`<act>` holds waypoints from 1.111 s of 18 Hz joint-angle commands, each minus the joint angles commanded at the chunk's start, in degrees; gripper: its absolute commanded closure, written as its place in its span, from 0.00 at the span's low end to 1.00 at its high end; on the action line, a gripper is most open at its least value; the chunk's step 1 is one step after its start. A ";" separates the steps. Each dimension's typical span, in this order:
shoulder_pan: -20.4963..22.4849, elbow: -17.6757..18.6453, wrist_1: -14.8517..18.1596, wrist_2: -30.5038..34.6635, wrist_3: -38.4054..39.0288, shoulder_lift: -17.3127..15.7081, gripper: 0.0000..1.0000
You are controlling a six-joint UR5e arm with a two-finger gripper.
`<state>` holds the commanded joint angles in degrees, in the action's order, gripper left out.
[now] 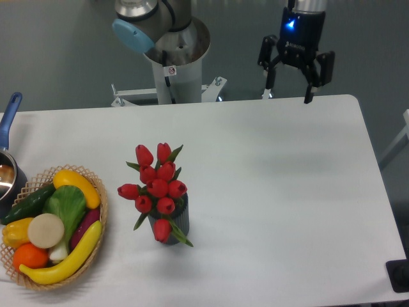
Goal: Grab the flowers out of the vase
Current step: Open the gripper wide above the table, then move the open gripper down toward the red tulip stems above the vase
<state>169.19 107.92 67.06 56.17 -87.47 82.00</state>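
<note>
Standing in the vase near the table's middle, the flowers spread wider than its mouth, their stems' long axis running from the vase toward the table's far edge, buds fanned upward and leftward in view. A wicker basket of toy produce sat well apart at the left. The gripper hung over the far right edge, fingers pointing down and spread apart, holding nothing.

Vase mouth hidden behind the flowers.
</note>
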 joint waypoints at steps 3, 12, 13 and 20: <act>-1.49 0.71 0.00 -1.41 3.25 0.00 0.00; -5.53 1.32 -4.92 -8.89 5.03 3.33 0.00; -6.06 0.98 -4.92 -8.89 3.98 3.86 0.00; -11.25 0.88 -4.66 -9.06 0.10 8.35 0.00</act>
<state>157.94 108.80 62.40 47.11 -87.36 90.35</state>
